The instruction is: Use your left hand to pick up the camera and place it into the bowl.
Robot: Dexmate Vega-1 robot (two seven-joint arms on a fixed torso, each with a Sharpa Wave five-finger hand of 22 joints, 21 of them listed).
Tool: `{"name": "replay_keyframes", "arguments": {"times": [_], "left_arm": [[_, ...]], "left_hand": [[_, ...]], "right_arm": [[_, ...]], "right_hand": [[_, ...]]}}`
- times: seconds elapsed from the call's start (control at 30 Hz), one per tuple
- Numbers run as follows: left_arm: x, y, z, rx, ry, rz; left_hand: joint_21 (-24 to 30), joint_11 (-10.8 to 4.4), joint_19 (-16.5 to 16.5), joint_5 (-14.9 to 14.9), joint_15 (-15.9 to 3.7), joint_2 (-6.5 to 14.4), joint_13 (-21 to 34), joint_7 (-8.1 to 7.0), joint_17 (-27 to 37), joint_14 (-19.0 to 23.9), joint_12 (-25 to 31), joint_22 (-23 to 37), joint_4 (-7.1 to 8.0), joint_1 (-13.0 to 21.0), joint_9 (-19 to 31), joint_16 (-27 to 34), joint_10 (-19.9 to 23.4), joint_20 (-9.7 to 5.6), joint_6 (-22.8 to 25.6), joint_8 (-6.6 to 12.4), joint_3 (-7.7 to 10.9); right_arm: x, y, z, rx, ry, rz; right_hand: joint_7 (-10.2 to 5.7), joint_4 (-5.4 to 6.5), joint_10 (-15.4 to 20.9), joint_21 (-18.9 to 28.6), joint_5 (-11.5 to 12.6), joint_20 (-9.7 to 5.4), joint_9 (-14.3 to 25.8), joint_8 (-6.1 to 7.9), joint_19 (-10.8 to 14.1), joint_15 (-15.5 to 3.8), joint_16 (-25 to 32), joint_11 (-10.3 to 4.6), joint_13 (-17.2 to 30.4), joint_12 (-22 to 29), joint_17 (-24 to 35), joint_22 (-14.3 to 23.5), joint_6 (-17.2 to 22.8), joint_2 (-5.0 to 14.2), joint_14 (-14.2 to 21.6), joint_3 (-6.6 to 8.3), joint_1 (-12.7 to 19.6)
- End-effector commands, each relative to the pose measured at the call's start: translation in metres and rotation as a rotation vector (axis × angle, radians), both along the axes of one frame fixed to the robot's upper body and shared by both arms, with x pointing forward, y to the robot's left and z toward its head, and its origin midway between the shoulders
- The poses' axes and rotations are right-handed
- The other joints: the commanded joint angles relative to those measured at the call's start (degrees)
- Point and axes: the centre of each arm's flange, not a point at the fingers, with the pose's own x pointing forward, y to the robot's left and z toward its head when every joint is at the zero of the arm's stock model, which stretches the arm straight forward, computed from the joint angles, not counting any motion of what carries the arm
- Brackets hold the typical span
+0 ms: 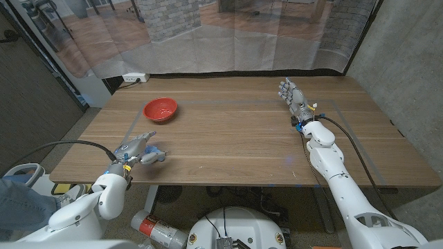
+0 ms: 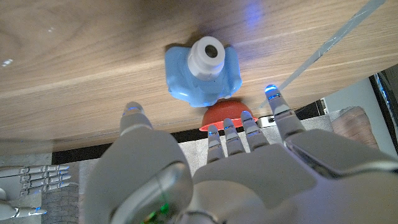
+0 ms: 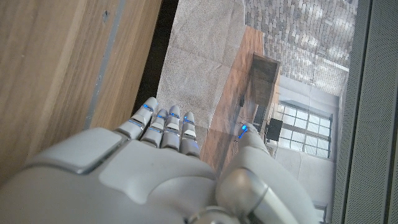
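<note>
Fingers spread and empty, the left hand (image 2: 242,168) nears the blue toy camera (image 2: 202,74) by the desk's near edge, seemingly light, rigid, best gripped across its body.

You have a wooden table (image 1: 235,131) under both hands. A blue toy camera (image 2: 200,71) lies on it just ahead of your left hand's (image 1: 136,149) fingertips, and a red bowl (image 1: 160,108) sits farther beyond them, well apart from the camera.
</note>
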Motion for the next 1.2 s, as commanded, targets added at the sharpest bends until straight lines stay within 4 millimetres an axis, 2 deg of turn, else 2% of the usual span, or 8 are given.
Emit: {"name": "replay_keyframes", "arguments": {"times": [0.03,0.5,0.67,0.87,0.97,1.03,1.1,1.2], "left_arm": [[0.0034,-0.0039,-0.0052,-0.007,0.027,0.009],[0.0066,-0.0066,-0.0094,-0.013,0.049,0.015],[0.0087,-0.0087,-0.0104,-0.012,0.059,0.014],[0.0095,-0.0105,-0.0109,-0.010,0.063,0.017],[0.0096,-0.0108,-0.0109,-0.010,0.059,0.012],[0.0099,-0.0114,-0.0108,-0.007,0.059,0.013],[0.0107,-0.0120,-0.0105,-0.008,0.062,0.018],[0.0123,-0.0133,-0.0098,-0.004,0.067,0.023]], "left_hand": [[0.0,-0.10,0.9,0.4,-0.21,0.1,0.2,-0.13,0.2,1.1,0.2,0.3,-0.18,1.0,0.3,0.6,0.5,-0.03,0.4,0.32,-0.47],[0.3,-0.50,2.4,0.6,-0.36,0.6,0.3,-0.17,0.3,1.7,0.5,0.4,-0.33,1.8,0.3,0.8,1.0,-0.07,1.0,0.65,-0.32],[0.7,-0.77,3.9,0.7,-0.79,1.2,0.3,-0.13,0.3,2.9,0.7,0.4,-0.57,2.8,0.3,1.2,1.4,-0.14,1.7,0.90,-0.03],[1.6,-1.28,7.0,0.6,-1.29,2.4,0.4,0.13,0.5,4.8,1.1,0.6,-1.00,4.7,0.4,1.7,2.4,-0.20,3.7,1.61,0.59],[2.3,-2.07,9.3,0.3,-1.93,3.1,0.5,0.43,0.6,6.3,1.6,0.6,-1.29,6.1,0.4,2.1,3.8,-0.20,5.3,2.07,1.00],[2.9,-2.45,11.7,0.0,-2.17,4.2,0.6,0.75,0.8,8.0,2.0,0.6,-1.68,8.0,0.4,2.5,4.9,-0.21,7.2,2.66,1.72],[3.4,-3.44,13.6,-0.6,-2.81,4.8,0.7,0.48,0.9,9.1,2.4,0.6,-1.97,9.4,0.5,2.7,6.3,-0.23,8.2,2.85,2.20],[3.9,-3.75,15.6,-1.2,-3.31,5.7,0.8,0.43,1.1,11.2,2.9,0.6,-2.39,11.5,0.5,3.3,7.7,-0.33,10.0,3.33,3.00]], "right_arm": [[-0.0002,-0.0018,0.0019,0.003,-0.007,0.002],[0.0007,-0.0012,0.0005,0.002,-0.003,0.006],[0.0004,-0.0005,0.0011,-0.002,-0.004,0.007],[0.0008,-0.0010,0.0003,-0.002,-0.001,0.008],[0.0011,-0.0017,-0.0007,0.000,0.001,0.008],[0.0013,-0.0021,-0.0009,-0.001,0.003,0.007],[0.0015,-0.0024,-0.0011,-0.001,0.003,0.008],[0.0015,-0.0027,-0.0010,0.000,0.002,0.008]], "right_hand": [[0.06,-0.25,0.5,-0.2,0.2,0.04,0.1,-0.01,0.5,-0.09,-0.1,-0.34,0.3,-0.1,0.2,0.2,0.3,0.33,0.5,-0.01,0.4],[0.05,-0.25,0.4,-0.5,0.2,0.08,0.1,-0.04,0.7,-0.21,0.0,-0.31,0.3,-0.1,0.2,0.2,0.3,0.38,0.9,-0.06,0.3],[0.03,-0.26,0.3,-0.6,0.2,0.10,0.1,-0.04,0.7,-0.25,0.1,-0.27,0.3,-0.1,0.2,0.2,0.3,0.38,1.0,-0.07,0.3],[0.00,-0.27,0.4,-0.7,0.2,0.13,0.1,-0.04,0.8,-0.12,0.1,-0.21,0.3,-0.1,0.2,0.2,0.3,0.39,1.1,-0.09,0.3],[0.00,-0.27,0.4,-0.8,0.2,0.16,0.1,-0.04,0.8,-0.16,0.1,-0.31,0.3,-0.1,0.2,0.2,0.3,0.39,1.1,-0.10,0.3],[0.00,-0.27,0.4,-0.8,0.2,0.17,0.1,-0.04,0.8,-0.10,0.1,-0.40,0.3,-0.1,0.2,0.2,0.3,0.41,1.2,-0.11,0.3],[-0.02,-0.27,0.4,-0.9,0.2,0.19,0.1,-0.04,0.8,-0.14,0.1,-0.50,0.3,-0.1,0.2,0.2,0.3,0.42,1.2,-0.11,0.3],[-0.02,-0.27,0.4,-0.9,0.2,0.21,0.1,-0.03,0.8,-0.19,0.1,-0.51,0.3,-0.1,0.2,0.2,0.4,0.43,1.3,-0.12,0.2]]}}
